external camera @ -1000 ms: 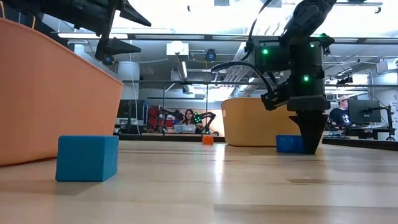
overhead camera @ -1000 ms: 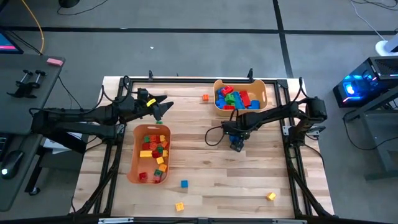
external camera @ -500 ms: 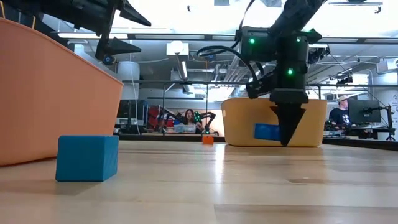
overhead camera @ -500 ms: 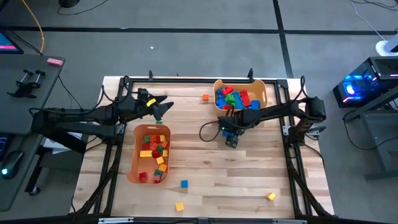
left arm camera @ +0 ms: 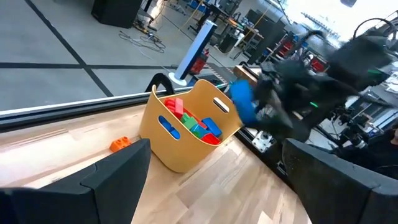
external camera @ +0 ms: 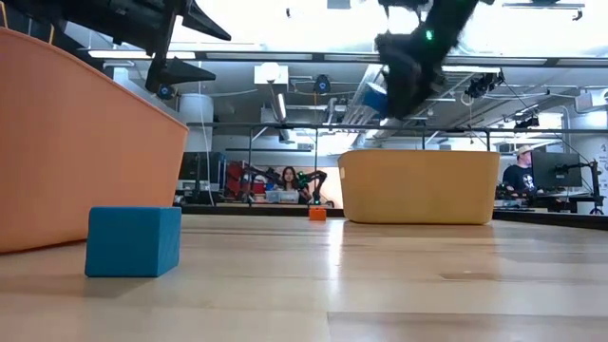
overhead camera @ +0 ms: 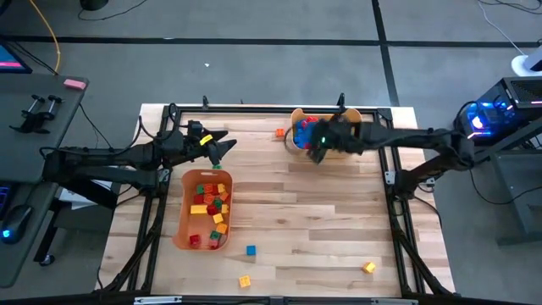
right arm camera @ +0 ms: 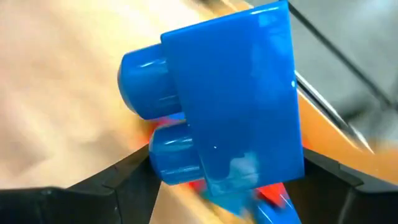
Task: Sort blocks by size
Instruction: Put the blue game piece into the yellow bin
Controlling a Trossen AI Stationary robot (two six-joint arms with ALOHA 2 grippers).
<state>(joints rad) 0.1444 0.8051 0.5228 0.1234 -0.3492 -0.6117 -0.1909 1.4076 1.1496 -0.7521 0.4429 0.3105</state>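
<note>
Small blue block [external camera: 133,241] nearest on table [overhead camera: 322,220], yellow blocks [overhead camera: 245,280] too. Left bin [overhead camera: 202,209] holds small blocks. Left tool [overhead camera: 222,146] released, hovering past it. Right tool [overhead camera: 315,149] grasping large blue block [right arm camera: 230,106] above far bin [overhead camera: 367,127] rim; 1 orange block [overhead camera: 279,132] beside.

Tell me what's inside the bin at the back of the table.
The back bin holds larger red, blue and green blocks, seen in the left wrist view. From above, the right gripper, carrying a blue block, covers part of the pile; lower layers are hidden.
</note>
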